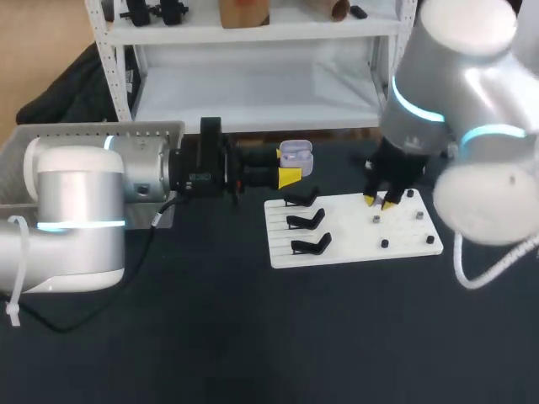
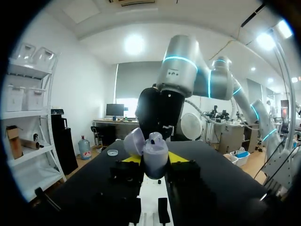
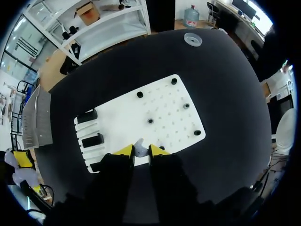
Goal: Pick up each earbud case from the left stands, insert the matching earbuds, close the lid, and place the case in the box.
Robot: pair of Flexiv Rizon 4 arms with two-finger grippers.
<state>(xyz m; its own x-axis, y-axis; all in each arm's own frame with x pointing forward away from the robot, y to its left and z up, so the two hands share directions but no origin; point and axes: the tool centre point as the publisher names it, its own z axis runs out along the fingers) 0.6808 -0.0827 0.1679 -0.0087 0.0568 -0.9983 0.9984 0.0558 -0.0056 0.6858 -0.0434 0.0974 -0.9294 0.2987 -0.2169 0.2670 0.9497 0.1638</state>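
A lavender earbud case [image 1: 296,155] with its lid open is held above the table behind the white board [image 1: 354,240]; my left gripper [image 1: 290,171] is shut on it. From the left wrist, the case [image 2: 155,155] sits between the yellow tips and its lid [image 2: 133,141] tilts to one side. My right gripper [image 1: 380,200] hangs over the board's far right part. The right wrist view shows its fingers closed on a small pale earbud [image 3: 138,148] just above the board [image 3: 122,117]. Three black stands [image 1: 306,221] on the board's left side are empty.
Small dark pegs [image 1: 384,244] dot the right half of the board. A grey box [image 1: 93,133] stands at the back left, partly hidden by my left arm. A clear round cap [image 3: 193,40] lies on the black table beyond the board.
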